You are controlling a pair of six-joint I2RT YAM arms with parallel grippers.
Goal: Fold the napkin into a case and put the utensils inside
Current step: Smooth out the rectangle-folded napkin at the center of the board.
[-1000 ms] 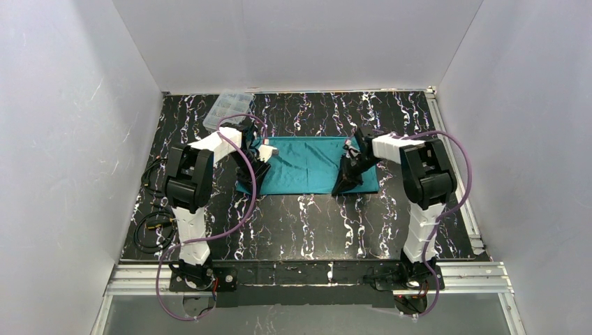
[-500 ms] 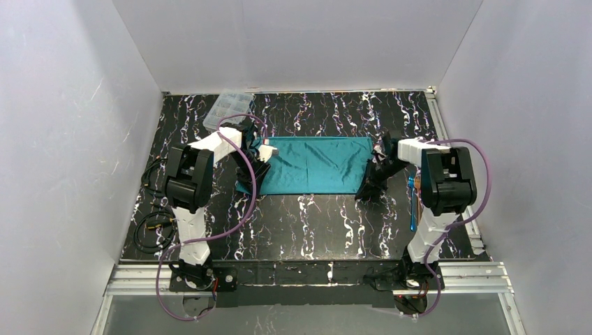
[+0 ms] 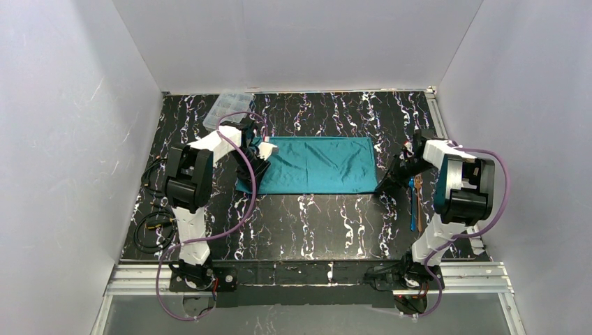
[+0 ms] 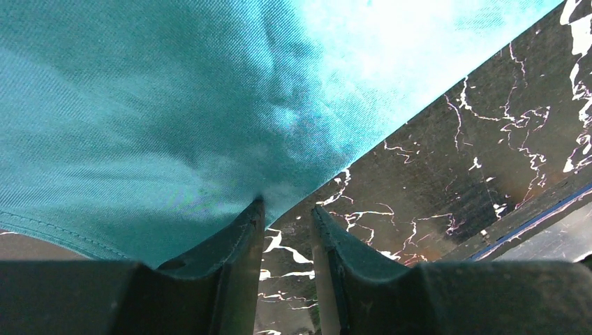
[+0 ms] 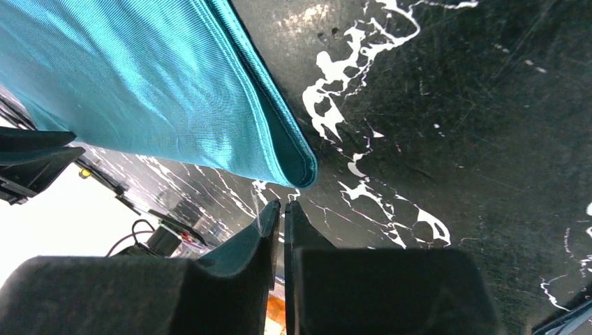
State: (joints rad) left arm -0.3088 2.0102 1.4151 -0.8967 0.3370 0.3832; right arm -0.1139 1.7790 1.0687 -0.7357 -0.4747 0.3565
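the black marbled table [image 3: 314, 223] carries the napkin [image 3: 314, 164] near its middle, lying flat as a wide rectangle. in the right wrist view its near right corner shows a rounded, doubled edge, so at least one fold is in. i judge this an early stage: the cloth is much wider than a pouch and no diagonal flap shows, so the case is not yet made. more folds are left, and then the loading.

the left claw [image 4: 286, 209] sits at the napkin's left edge, its jaws a narrow way apart with bare table showing between them. the cloth's edge reaches the tip of one finger, and i cannot tell whether any cloth is caught. the right claw [image 5: 281, 206] hangs low just off the napkin's near right corner, apart from it, jaws drawn almost together with nothing in them.

the clear compartment box [image 3: 225, 108] stands at the far left of the table, apart from the cloth. the utensils [image 3: 413, 209] lie on the table to the right of the napkin, near it but not touching, partly hidden by the right arm. a blue handle and an orange fork end show. none is in the cloth, so placing them inside is wholly undone
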